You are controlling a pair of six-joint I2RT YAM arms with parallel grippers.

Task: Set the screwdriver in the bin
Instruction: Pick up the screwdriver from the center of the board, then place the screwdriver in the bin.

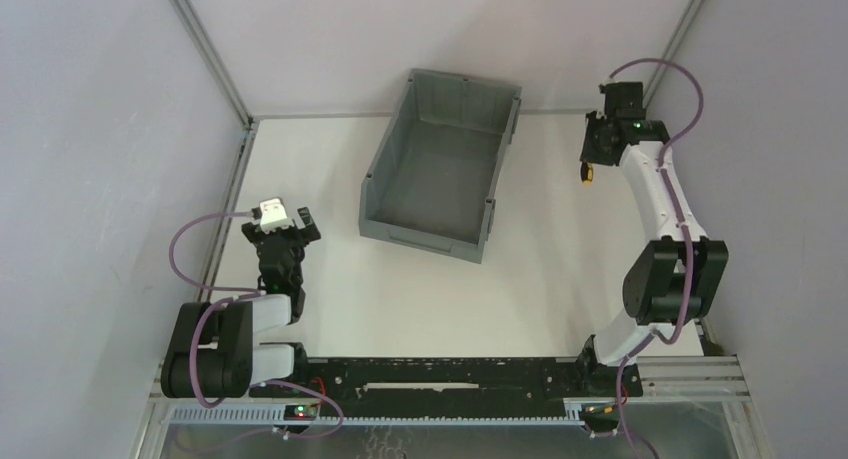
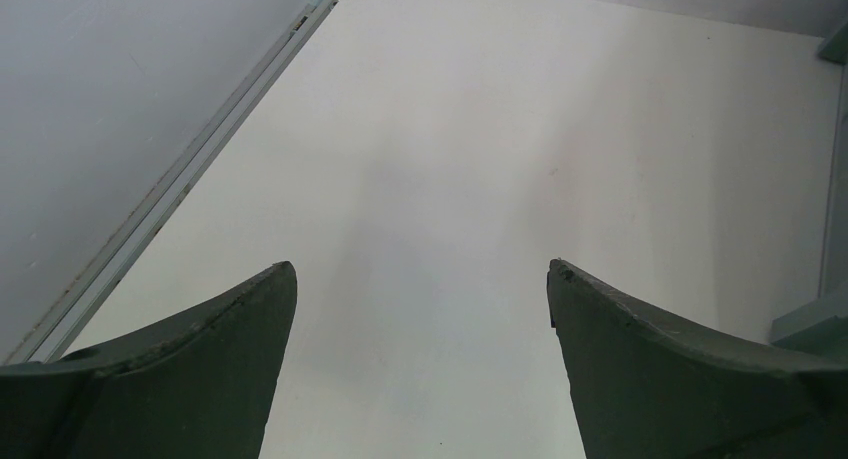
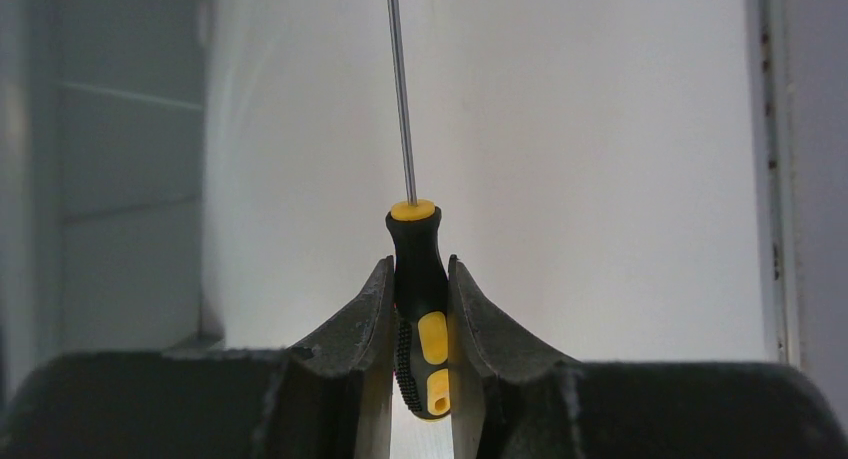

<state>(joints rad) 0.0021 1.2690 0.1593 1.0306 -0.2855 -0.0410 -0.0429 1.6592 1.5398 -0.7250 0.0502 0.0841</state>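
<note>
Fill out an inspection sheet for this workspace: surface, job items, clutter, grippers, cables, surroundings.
Surface: white table, bare where it shows.
Job's things: screwdriver clamped by its black and yellow handle, shaft pointing away from the wrist camera; bin stands on the table with nothing inside, its low side toward the arms. The screwdriver is off to the bin's right, not over it.
Clutter: nothing seen.
Grippers: right gripper has its jaws shut on the handle; left gripper has its jaws wide apart, holding nothing.
Cables: purple cables loop along both arms, none on the bin.
Surroundings: grey walls with metal frame rails.
</note>
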